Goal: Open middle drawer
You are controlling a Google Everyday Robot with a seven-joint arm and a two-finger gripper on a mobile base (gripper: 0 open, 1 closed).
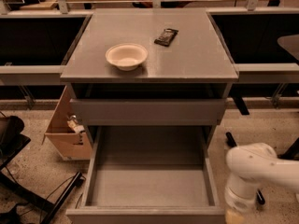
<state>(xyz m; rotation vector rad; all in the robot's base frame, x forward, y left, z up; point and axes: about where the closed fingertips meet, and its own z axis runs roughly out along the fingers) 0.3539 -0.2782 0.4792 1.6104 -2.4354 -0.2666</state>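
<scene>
The grey cabinet (196, 59) stands in the middle of the camera view. Its middle drawer (149, 185) is pulled far out toward me and shows a plain grey box with nothing in it. The uppermost drawer front (148, 111) above it is closed. The lowest drawer is hidden under the open one. My white arm (261, 169) comes in from the lower right. My gripper (235, 215) sits at the bottom edge of the view, just beside the front right corner of the open drawer, and is mostly cut off.
A cream bowl (126, 56) and a dark packet (166, 36) lie on the cabinet top. An open cardboard box (65, 129) stands on the floor left of the cabinet. Black chair parts and a bar (56, 202) lie at lower left. Dark-fronted counters flank the cabinet.
</scene>
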